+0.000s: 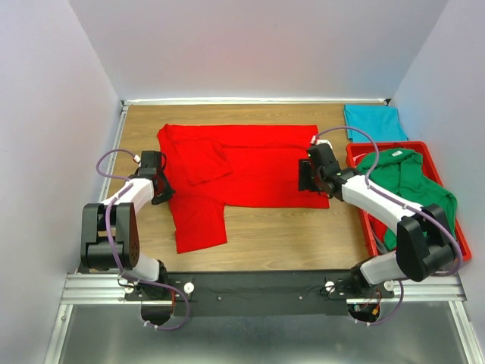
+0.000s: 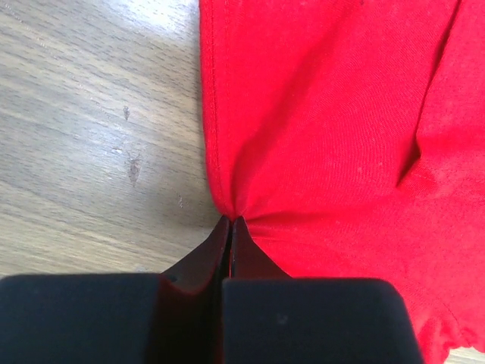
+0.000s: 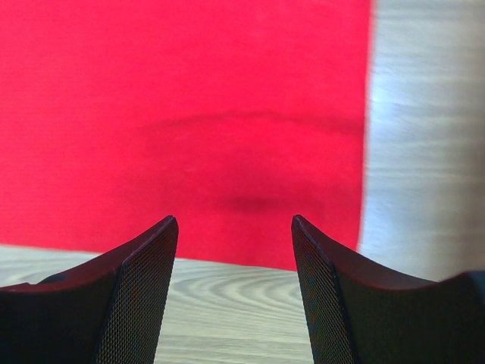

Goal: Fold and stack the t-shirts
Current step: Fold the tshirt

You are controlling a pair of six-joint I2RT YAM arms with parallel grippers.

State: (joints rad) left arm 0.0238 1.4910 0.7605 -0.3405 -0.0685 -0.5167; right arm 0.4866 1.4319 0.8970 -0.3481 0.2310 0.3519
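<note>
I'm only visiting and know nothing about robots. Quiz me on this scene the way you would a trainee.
1. True or false: the left claw is shut on the red t-shirt at its edge.
2. Which colour of shirt lies in the red tray? A teal, B green, C red.
3. Fill in: the right claw, over a corner of the red t-shirt, is ____ (open or shut).
Key: 1 true; 2 B, the green t-shirt; 3 open.

A robotics lab cell. Plain white panels (image 1: 265,45) enclose the wood-grain worktop (image 1: 288,235). An aluminium rail (image 1: 91,287) along its near edge carries two robot arms (image 1: 379,201).
</note>
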